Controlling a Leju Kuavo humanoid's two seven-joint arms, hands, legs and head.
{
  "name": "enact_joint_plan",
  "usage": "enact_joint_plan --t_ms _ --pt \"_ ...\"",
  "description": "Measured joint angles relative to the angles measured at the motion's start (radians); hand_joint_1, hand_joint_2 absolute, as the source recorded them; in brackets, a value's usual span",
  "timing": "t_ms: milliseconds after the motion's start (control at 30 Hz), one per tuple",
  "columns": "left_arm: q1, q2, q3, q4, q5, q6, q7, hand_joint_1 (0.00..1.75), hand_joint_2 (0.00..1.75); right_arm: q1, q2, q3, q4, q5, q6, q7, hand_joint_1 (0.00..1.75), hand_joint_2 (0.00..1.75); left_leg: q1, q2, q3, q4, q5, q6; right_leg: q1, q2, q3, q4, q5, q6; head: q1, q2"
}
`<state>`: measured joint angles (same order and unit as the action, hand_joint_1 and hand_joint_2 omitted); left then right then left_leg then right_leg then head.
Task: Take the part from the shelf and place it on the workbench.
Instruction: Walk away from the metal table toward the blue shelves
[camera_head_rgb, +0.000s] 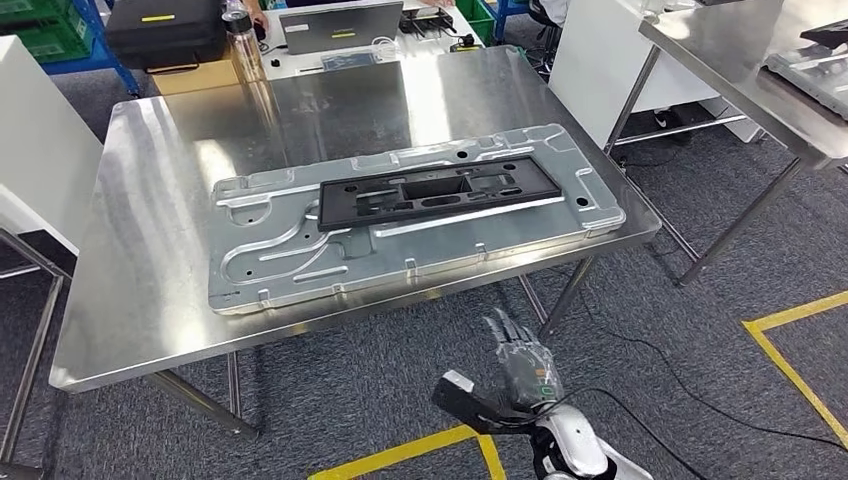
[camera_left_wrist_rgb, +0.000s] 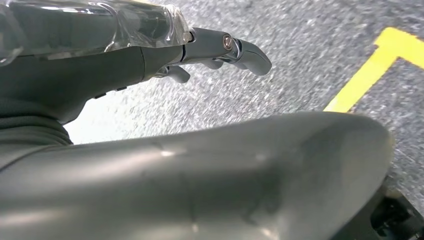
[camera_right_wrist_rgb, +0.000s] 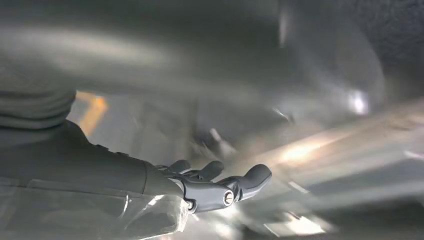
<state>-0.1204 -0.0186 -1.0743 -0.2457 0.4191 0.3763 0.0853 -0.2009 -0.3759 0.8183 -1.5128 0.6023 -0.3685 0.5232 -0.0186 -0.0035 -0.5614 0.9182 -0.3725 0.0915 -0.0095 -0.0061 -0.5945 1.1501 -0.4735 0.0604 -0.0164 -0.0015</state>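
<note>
The grey panel (camera_head_rgb: 400, 225) rests fully on the desk (camera_head_rgb: 130, 300) at mid-frame, carrying the black part (camera_head_rgb: 435, 190). Both the right hand (camera_head_rgb: 520, 360) and left hand (camera_left_wrist_rgb: 150, 55) hold nothing, fingers (camera_left_wrist_rgb: 250, 52) spread over the carpet (camera_head_rgb: 700, 320).

This looks like an industrial workshop or robotics test lab: a stainless-steel workbench (camera_head_rgb: 150, 300) stands on grey carpet tile, with yellow floor tape (camera_head_rgb: 790, 370) marking zones just in front of it and to its right. Behind the workbench sit a laptop (camera_head_rgb: 340, 25) and a black equipment case (camera_head_rgb: 165, 30), near blue racking with green bins (camera_head_rgb: 45, 30); a second steel table (camera_head_rgb: 740, 70) stands to its right
</note>
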Motion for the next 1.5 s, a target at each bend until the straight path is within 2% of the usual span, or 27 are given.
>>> enact_joint_plan --t_ms 67,133,200,233,300,367,400,433,467,533,600,633,700,767,833,867,900,967,1033,1100,1167,1233,1267,1367,1400,1433,1500 --pt "0.002 -0.004 0.006 0.000 0.015 0.014 -0.007 0.00 0.00 0.031 0.029 -0.060 0.120 -0.211 -0.127 -0.117 0.00 1.75 -0.006 -0.002 -0.016 0.002 0.018 -0.005 0.007 -0.003 0.115 -0.163 0.001 -0.015 -0.001 0.000" --pt "0.004 -0.007 0.010 -0.001 0.029 0.027 -0.017 0.00 0.00 0.052 0.068 -0.136 0.296 -0.489 -0.180 -0.286 0.00 1.75 -0.006 -0.003 -0.021 0.001 0.035 -0.014 0.014 -0.006 0.166 -0.250 -0.013 -0.025 -0.001 0.000" --pt "0.008 -0.007 0.011 -0.001 0.042 0.037 -0.025 0.00 0.00 0.078 0.111 -0.216 0.476 -0.732 -0.140 -0.387 0.00 1.75 -0.004 -0.006 -0.026 0.003 0.042 -0.026 0.012 -0.012 0.159 -0.258 0.003 -0.035 0.000 0.000" --pt "0.010 -0.007 0.012 -0.001 0.049 0.041 -0.028 0.00 0.00 0.093 0.133 -0.258 0.556 -0.844 -0.107 -0.397 0.00 1.75 -0.002 -0.007 -0.035 0.019 0.022 -0.033 0.010 -0.016 0.152 -0.260 0.013 -0.041 0.001 0.000" --pt "0.016 -0.006 0.013 -0.001 0.064 0.047 -0.031 0.00 0.00 0.118 0.185 -0.356 0.696 -1.046 -0.041 -0.371 0.00 1.75 0.007 -0.006 -0.068 0.113 -0.076 -0.049 0.005 -0.021 0.128 -0.262 0.037 -0.049 0.002 0.000" --pt "0.018 -0.006 0.015 -0.001 0.076 0.049 -0.030 0.00 0.00 0.134 0.244 -0.465 0.814 -1.208 0.015 -0.333 0.00 1.75 0.017 -0.004 -0.102 0.257 -0.170 -0.064 0.004 -0.019 0.094 -0.260 0.061 -0.051 0.002 0.000" --pt "0.018 -0.004 0.016 -0.001 0.079 0.049 -0.028 0.00 0.00 0.139 0.274 -0.516 0.864 -1.262 0.045 -0.316 0.00 1.75 0.021 -0.003 -0.106 0.307 -0.183 -0.069 0.003 -0.018 0.076 -0.259 0.072 -0.050 0.002 0.000" --pt "0.017 -0.003 0.016 -0.001 0.080 0.049 -0.025 0.00 0.00 0.142 0.301 -0.559 0.904 -1.297 0.074 -0.297 0.00 1.75 0.024 -0.003 -0.093 0.324 -0.170 -0.073 0.003 -0.017 0.058 -0.256 0.083 -0.048 0.001 0.000" --pt "0.017 -0.001 0.017 -0.001 0.080 0.048 -0.022 0.00 0.00 0.144 0.326 -0.595 0.939 -1.317 0.102 -0.282 0.00 1.75 0.026 -0.003 -0.064 0.304 -0.141 -0.075 0.002 -0.015 0.041 -0.252 0.094 -0.046 0.001 0.000" --pt "0.013 0.001 0.018 -0.001 0.081 0.048 -0.019 0.00 0.00 0.143 0.371 -0.665 1.006 -1.332 0.140 -0.261 0.00 1.75 0.026 -0.004 0.047 0.163 -0.101 -0.075 0.001 -0.011 0.012 -0.243 0.112 -0.037 0.001 0.000" --pt "0.007 0.002 0.018 -0.001 0.082 0.048 -0.019 0.00 0.00 0.142 0.408 -0.728 1.060 -1.336 0.153 -0.253 0.00 1.75 0.022 -0.007 0.144 0.012 -0.112 -0.063 0.003 -0.009 -0.003 -0.238 0.131 -0.026 0.002 0.000" --pt "0.006 0.002 0.018 -0.001 0.082 0.048 -0.019 0.00 0.00 0.140 0.421 -0.754 1.082 -1.336 0.155 -0.251 0.00 1.75 0.020 -0.008 0.162 -0.023 -0.121 -0.056 0.004 -0.008 -0.006 -0.239 0.141 -0.021 0.002 0.000" --pt "0.006 0.002 0.018 -0.001 0.086 0.049 -0.019 0.00 0.00 0.139 0.441 -0.797 1.123 -1.336 0.155 -0.247 0.00 1.75 0.017 -0.005 0.150 -0.027 -0.112 -0.038 0.001 -0.004 -0.011 -0.239 0.154 -0.011 0.002 0.000" --pt "0.006 0.003 0.018 -0.001 0.094 0.052 -0.021 0.00 0.00 0.139 0.455 -0.833 1.157 -1.335 0.155 -0.244 0.00 0.87 0.018 0.001 0.131 -0.025 -0.093 -0.018 -0.003 0.001 -0.032 -0.195 0.103 -0.002 0.003 0.000" --pt "0.006 0.004 0.019 -0.001 0.105 0.056 -0.028 0.00 0.00 0.139 0.464 -0.864 1.185 -1.330 0.156 -0.240 0.00 0.00 0.016 0.004 0.105 -0.025 -0.070 -0.006 -0.004 0.004 -0.070 -0.069 -0.011 0.004 0.005 0.000" --pt "0.006 0.004 0.019 -0.001 0.112 0.057 -0.033 0.00 0.00 0.138 0.466 -0.874 1.196 -1.321 0.155 -0.240 0.00 0.00 0.013 0.006 0.091 -0.024 -0.058 -0.003 -0.004 0.004 -0.087 0.008 -0.057 0.006 0.005 0.000" --pt "0.006 0.004 0.019 -0.001 0.119 0.057 -0.036 0.00 0.00 0.138 0.467 -0.882 1.206 -1.309 0.156 -0.240 0.00 0.00 0.011 0.007 0.077 -0.023 -0.048 -0.002 -0.004 0.004 -0.095 0.068 -0.080 0.007 0.005 0.000" --pt "0.007 0.005 0.019 -0.001 0.133 0.058 -0.040 0.00 0.00 0.137 0.468 -0.888 1.221 -1.281 0.160 -0.243 0.00 0.00 0.006 0.009 0.050 -0.020 -0.027 -0.002 -0.004 0.004 -0.061 0.089 -0.054 0.005 0.005 0.000" --pt "0.006 0.004 0.019 -0.001 0.142 0.058 -0.041 0.00 0.00 0.134 0.468 -0.890 1.233 -1.255 0.169 -0.243 0.00 0.00 0.003 0.009 0.027 -0.015 -0.010 -0.004 0.000 0.005 0.041 -0.032 -0.006 -0.007 0.005 0.000" --pt "0.006 0.003 0.020 -0.001 0.149 0.059 -0.041 0.00 0.00 0.129 0.467 -0.890 1.242 -1.230 0.175 -0.243 0.00 0.00 0.000 0.010 0.009 -0.008 0.006 -0.011 0.007 0.005 0.147 -0.193 -0.003 -0.019 0.005 0.000" --pt "0.006 0.002 0.020 -0.001 0.152 0.060 -0.039 0.00 0.00 0.126 0.467 -0.889 1.251 -1.204 0.174 -0.242 0.00 0.00 0.000 0.013 -0.005 -0.004 0.023 -0.021 0.014 0.005 0.182 -0.265 -0.014 -0.027 0.004 0.000" --pt "0.007 0.003 0.020 -0.001 0.154 0.060 -0.035 0.00 0.00 0.125 0.468 -0.887 1.261 -1.178 0.165 -0.237 0.00 0.00 0.001 0.013 -0.019 0.002 0.023 -0.032 0.009 0.003 0.170 -0.272 -0.002 -0.036 0.004 0.000" --pt "0.008 0.004 0.020 0.000 0.155 0.060 -0.033 0.00 0.00 0.124 0.469 -0.884 1.265 -1.165 0.159 -0.234 0.00 0.00 0.002 0.012 -0.030 0.024 -0.001 -0.039 0.005 0.000 0.162 -0.274 0.006 -0.042 0.003 0.000" --pt "0.010 0.005 0.020 0.000 0.157 0.060 -0.030 0.00 0.00 0.123 0.469 -0.875 1.274 -1.140 0.147 -0.225 0.00 0.00 0.016 0.009 -0.089 0.211 -0.142 -0.061 0.002 -0.006 0.126 -0.271 0.034 -0.053 0.001 0.000" --pt "0.010 0.006 0.020 0.000 0.157 0.060 -0.030 0.00 0.00 0.123 0.469 -0.873 1.276 -1.136 0.145 -0.223 0.00 0.00 0.020 0.009 -0.102 0.278 -0.170 -0.066 0.002 -0.006 0.112 -0.268 0.044 -0.052 0.001 0.000" --pt "0.010 0.006 0.020 0.000 0.157 0.060 -0.030 0.00 0.00 0.123 0.469 -0.870 1.278 -1.133 0.143 -0.222 0.00 0.00 0.024 0.009 -0.103 0.317 -0.174 -0.071 0.002 -0.007 0.097 -0.266 0.054 -0.051 0.001 0.000" --pt "0.010 0.007 0.020 0.000 0.156 0.059 -0.030 0.00 0.00 0.123 0.469 -0.863 1.281 -1.128 0.141 -0.222 0.00 0.00 0.030 0.009 -0.050 0.280 -0.122 -0.077 0.000 -0.007 0.066 -0.256 0.070 -0.045 0.001 0.000"
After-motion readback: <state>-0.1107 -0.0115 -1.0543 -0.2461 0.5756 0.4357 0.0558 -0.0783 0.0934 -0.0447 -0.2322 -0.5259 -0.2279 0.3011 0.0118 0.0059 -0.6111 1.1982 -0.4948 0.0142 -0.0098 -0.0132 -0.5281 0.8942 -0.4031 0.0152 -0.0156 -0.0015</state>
